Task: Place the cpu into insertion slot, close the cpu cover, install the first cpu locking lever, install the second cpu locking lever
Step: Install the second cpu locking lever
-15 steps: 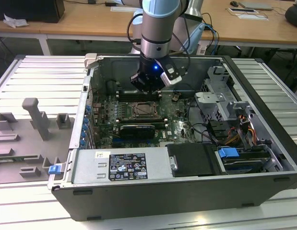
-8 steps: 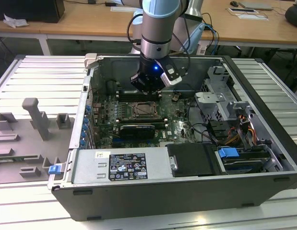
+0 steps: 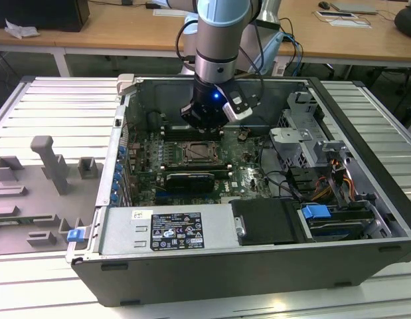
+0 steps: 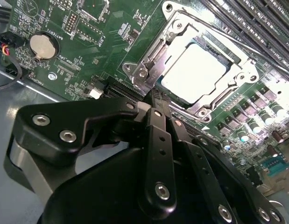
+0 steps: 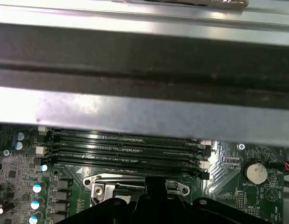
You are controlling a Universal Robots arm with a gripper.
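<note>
In the second wrist view the cpu [image 4: 194, 74] lies flat in the insertion slot [image 3: 195, 153], its pale silvery top showing through the window of the cpu cover [image 4: 237, 63]. The cover's metal frame lies down around the chip. My gripper [image 4: 156, 99] has its black fingers [image 4: 158, 135] drawn together, tips just at the socket's edge by a corner of the frame. Nothing shows between them. In the exterior view the gripper [image 3: 206, 126] hangs inside the open computer case just behind the socket. In the first wrist view the fingertip [image 5: 153, 189] meets the frame's metal edge [image 5: 111, 179].
Long memory slots [image 5: 125, 144] run beside the socket, with the case's metal wall [image 5: 144, 112] close behind. A coin battery [image 4: 44, 45] sits on the green board. A black card [image 3: 186, 179], cables [image 3: 285, 183] and the drive cage [image 3: 305, 143] crowd the case. A grey fixture [image 3: 49, 163] stands outside.
</note>
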